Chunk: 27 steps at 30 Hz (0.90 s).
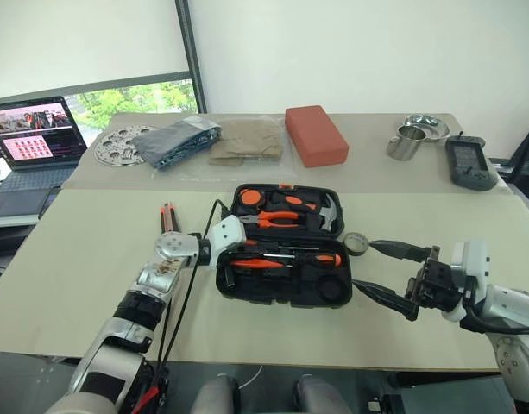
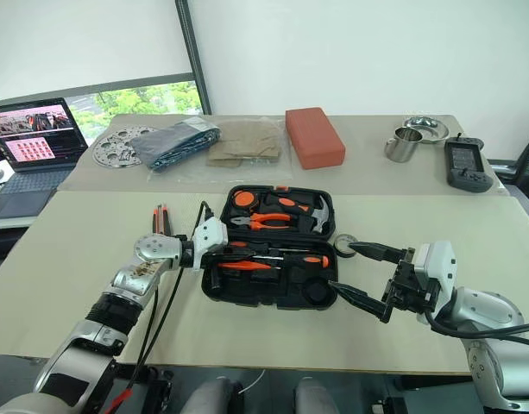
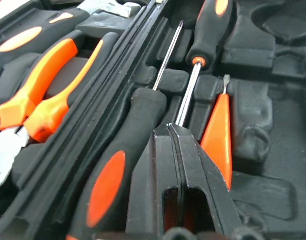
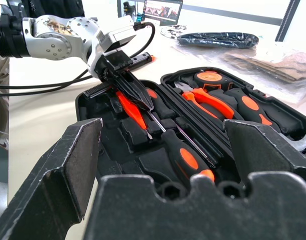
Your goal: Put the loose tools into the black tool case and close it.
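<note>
The table [image 1: 74, 285] is carrying the case [image 1: 281, 289], which is lying open near the front edge, lid half toward the back. In the lid half the pliers [image 1: 277, 220] and the hammer [image 1: 326, 211] are sitting in their slots. In the front half, two screwdrivers [image 1: 320, 257] are lying side by side in the moulded slots, with the slim orange screwdriver [image 1: 251, 264] just in front of them at the left end.

The right gripper [image 1: 381, 269] is hanging just off the case's right side, its fingers spread wide and holding nothing. The left gripper [image 4: 143, 102] is reaching in over the case's left end, its fingers pressed together, tips low over the slim orange screwdriver and the shaft beside it; whether they are pinching anything I cannot tell.

The knife [image 1: 167, 216] is lying on the table left of the case, beside the left arm. The tape roll [image 1: 356, 243] is resting on the table just beside the case's right edge, between it and the right gripper's upper finger.
</note>
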### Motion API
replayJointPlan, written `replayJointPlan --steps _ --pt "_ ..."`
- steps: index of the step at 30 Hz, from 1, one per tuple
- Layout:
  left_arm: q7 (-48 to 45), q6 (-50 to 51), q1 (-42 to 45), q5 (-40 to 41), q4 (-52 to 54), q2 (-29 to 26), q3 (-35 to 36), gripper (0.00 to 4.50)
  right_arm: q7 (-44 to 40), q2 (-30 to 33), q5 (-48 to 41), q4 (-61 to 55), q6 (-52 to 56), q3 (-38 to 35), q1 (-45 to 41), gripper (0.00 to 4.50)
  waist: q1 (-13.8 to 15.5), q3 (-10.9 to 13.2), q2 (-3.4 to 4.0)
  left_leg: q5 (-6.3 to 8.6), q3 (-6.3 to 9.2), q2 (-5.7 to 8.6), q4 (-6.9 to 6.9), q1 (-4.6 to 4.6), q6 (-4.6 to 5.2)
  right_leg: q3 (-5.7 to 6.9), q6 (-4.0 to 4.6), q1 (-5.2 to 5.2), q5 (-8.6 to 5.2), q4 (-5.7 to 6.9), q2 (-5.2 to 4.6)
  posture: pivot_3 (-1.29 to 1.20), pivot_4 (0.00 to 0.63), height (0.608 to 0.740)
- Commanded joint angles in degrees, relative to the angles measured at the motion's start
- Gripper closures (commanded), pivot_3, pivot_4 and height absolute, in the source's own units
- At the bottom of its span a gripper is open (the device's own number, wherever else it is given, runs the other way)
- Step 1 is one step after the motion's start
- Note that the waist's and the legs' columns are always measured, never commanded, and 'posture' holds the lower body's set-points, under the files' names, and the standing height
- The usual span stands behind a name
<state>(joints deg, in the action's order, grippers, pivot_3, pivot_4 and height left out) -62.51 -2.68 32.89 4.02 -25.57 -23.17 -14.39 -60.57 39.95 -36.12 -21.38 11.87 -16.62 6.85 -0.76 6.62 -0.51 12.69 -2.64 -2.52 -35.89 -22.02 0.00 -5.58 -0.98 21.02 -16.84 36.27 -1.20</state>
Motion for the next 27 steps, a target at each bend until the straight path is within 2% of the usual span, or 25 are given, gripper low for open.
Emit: replayJointPlan --steps 1,9,15,18,22,24,25,27 --pt "1.05 -0.78 -0.91 -2.16 -2.86 0.60 -1.28 4.48 0.45 -0.05 -0.29 -1.54 -1.31 -1.33 -0.23 0.00 0.00 -0.01 0.01 0.00 0.00 0.00 0.00 0.00 0.00 0.00 0.00 0.00 0.00 0.01 0.00 0.00 0.150 0.740" --pt "2.24 -1.75 -1.88 -0.39 -0.70 1.13 0.37 4.48 0.54 0.14 -0.28 -1.43 -1.01 -1.12 -0.70 0.00 0.01 -0.04 0.05 0.00 0.00 0.00 -0.02 0.06 0.00 0.00 -0.18 -0.08 -0.10 0.02 -0.01 0.00 0.150 0.740" --pt "3.69 -0.30 -1.93 5.06 5.97 1.57 5.78 4.48 0.24 0.23 -0.50 -1.05 -0.90 -0.57 -1.60 0.00 0.01 -0.03 0.04 0.00 0.02 -0.01 -0.02 0.00 0.00 0.01 -0.17 -0.02 -0.09 0.04 0.00 0.00 0.150 0.740" --pt "6.41 4.55 -3.23 9.41 13.26 0.59 10.36 4.48 -0.26 0.32 -1.12 -0.80 -0.61 -0.66 -2.05 0.00 -0.08 -0.03 0.05 0.00 0.04 -0.03 -0.01 -0.05 0.00 0.01 -0.16 0.03 -0.08 0.05 0.00 0.00 0.150 0.740" --pt "17.96 16.00 -6.77 13.48 24.22 0.34 18.85 4.48 -1.50 0.38 -2.08 -0.31 -0.09 -0.57 -2.32 0.00 -0.30 -0.04 0.06 0.01 0.09 -0.09 0.04 -0.03 0.00 -0.02 -0.11 0.03 -0.06 0.02 0.00 0.00 0.150 0.740" --pt "28.15 21.67 -8.25 11.48 28.52 1.21 23.11 4.48 -1.91 0.58 -2.51 0.16 0.49 -0.33 -2.63 0.00 -0.19 -0.03 0.04 0.01 0.25 -0.10 0.03 -0.01 0.01 -0.01 -0.12 0.02 -0.06 0.03 0.00 0.00 0.150 0.740" --pt "32.71 24.76 -9.03 10.72 30.80 1.67 24.92 3.98 -2.11 0.65 -2.74 0.36 0.79 -0.18 -2.92 0.00 -0.19 -0.03 0.04 0.01 0.34 -0.09 0.03 -0.01 0.01 0.00 -0.12 0.02 -0.06 0.03 0.00 0.00 0.150 0.740" --pt "41.14 31.77 -10.19 9.88 34.02 2.67 28.33 3.30 -2.39 0.51 -2.75 0.81 0.84 0.19 -3.82 0.00 -0.15 -0.02 0.02 0.01 0.46 -0.09 0.01 0.00 0.00 -0.01 -0.13 0.00 -0.06 0.05 -0.02 0.00 0.150 0.740"
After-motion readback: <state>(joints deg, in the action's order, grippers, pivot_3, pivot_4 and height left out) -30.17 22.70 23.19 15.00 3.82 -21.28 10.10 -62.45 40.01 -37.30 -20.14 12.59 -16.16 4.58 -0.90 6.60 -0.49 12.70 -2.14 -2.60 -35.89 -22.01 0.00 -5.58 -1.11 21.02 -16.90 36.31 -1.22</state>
